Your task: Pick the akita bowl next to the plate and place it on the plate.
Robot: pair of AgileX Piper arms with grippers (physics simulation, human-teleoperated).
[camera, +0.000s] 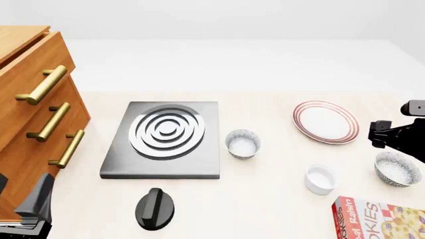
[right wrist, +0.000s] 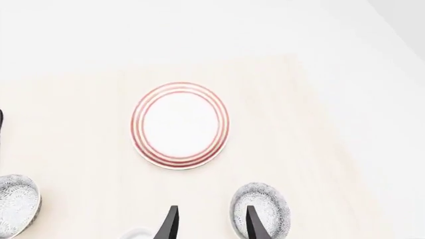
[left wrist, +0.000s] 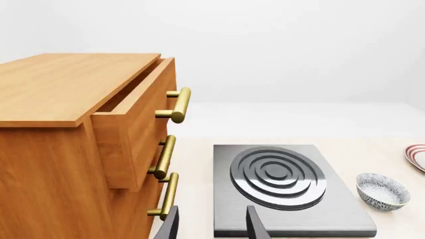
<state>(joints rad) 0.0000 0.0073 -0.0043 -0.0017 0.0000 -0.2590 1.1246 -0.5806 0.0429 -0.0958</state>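
The white plate (camera: 325,122) with red rings lies at the right of the table, and shows whole in the right wrist view (right wrist: 180,124). The akita bowl (camera: 397,168), speckled outside and white inside, stands just nearer than the plate at the far right. My right gripper (camera: 391,139) hovers above the gap between the plate and this bowl, open and holding nothing. In the right wrist view the bowl (right wrist: 260,211) sits just beyond the right gripper's (right wrist: 212,226) fingertips. My left gripper (camera: 33,204) rests open at the near left by the cabinet, also open in its wrist view (left wrist: 212,226).
A second speckled bowl (camera: 242,143) stands beside the grey stove plate (camera: 162,139). A white cup (camera: 321,178) and a cookie box (camera: 378,219) sit near the front right. A black knob (camera: 155,208) lies in front of the stove. A wooden drawer cabinet (camera: 33,124) fills the left.
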